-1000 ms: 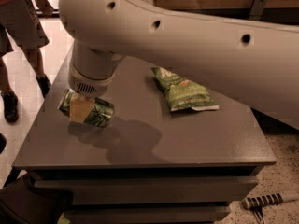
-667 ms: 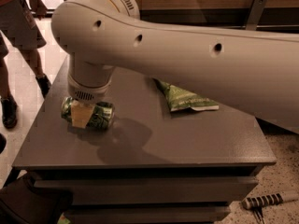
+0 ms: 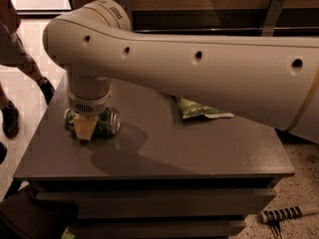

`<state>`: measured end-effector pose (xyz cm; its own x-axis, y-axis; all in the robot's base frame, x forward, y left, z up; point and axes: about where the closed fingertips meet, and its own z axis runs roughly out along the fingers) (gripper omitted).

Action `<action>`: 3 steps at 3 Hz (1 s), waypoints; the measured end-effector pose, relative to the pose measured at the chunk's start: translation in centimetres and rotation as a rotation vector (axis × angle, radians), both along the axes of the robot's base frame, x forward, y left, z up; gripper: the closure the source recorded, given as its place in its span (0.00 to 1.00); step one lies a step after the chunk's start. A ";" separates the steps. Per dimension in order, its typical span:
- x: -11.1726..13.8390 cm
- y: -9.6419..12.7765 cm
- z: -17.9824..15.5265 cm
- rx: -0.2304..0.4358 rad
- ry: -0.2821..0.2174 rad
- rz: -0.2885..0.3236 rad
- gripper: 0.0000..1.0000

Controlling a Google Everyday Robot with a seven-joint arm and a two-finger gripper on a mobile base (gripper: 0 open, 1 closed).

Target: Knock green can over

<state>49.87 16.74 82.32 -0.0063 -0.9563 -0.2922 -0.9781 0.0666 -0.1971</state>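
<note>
The green can (image 3: 103, 123) lies on its side on the grey table (image 3: 199, 153), near the left edge, its silver top facing right. My gripper (image 3: 84, 129) hangs straight down from the big white arm and sits right over the can's left half, touching it. One pale fingertip (image 3: 83, 128) shows in front of the can. The can's left end shows just left of the fingertip.
A flat green chip bag (image 3: 197, 109) lies at the back middle of the table, partly under the arm. A person's legs (image 3: 20, 73) stand at the left beside the table. A striped tool (image 3: 286, 214) lies on the floor at the lower right.
The arm has swung lower and more across the view. The can has been lowered onto the table, now lying on its side under the gripper.
</note>
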 end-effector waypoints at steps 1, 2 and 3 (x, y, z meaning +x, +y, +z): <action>0.0 0.0 0.0 0.000 0.000 0.000 0.66; -0.1 0.0 0.0 -0.001 -0.001 0.001 0.33; -0.1 0.0 0.0 -0.002 -0.001 0.002 0.12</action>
<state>49.74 16.75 82.33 -0.0040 -0.9570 -0.2900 -0.9781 0.0640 -0.1980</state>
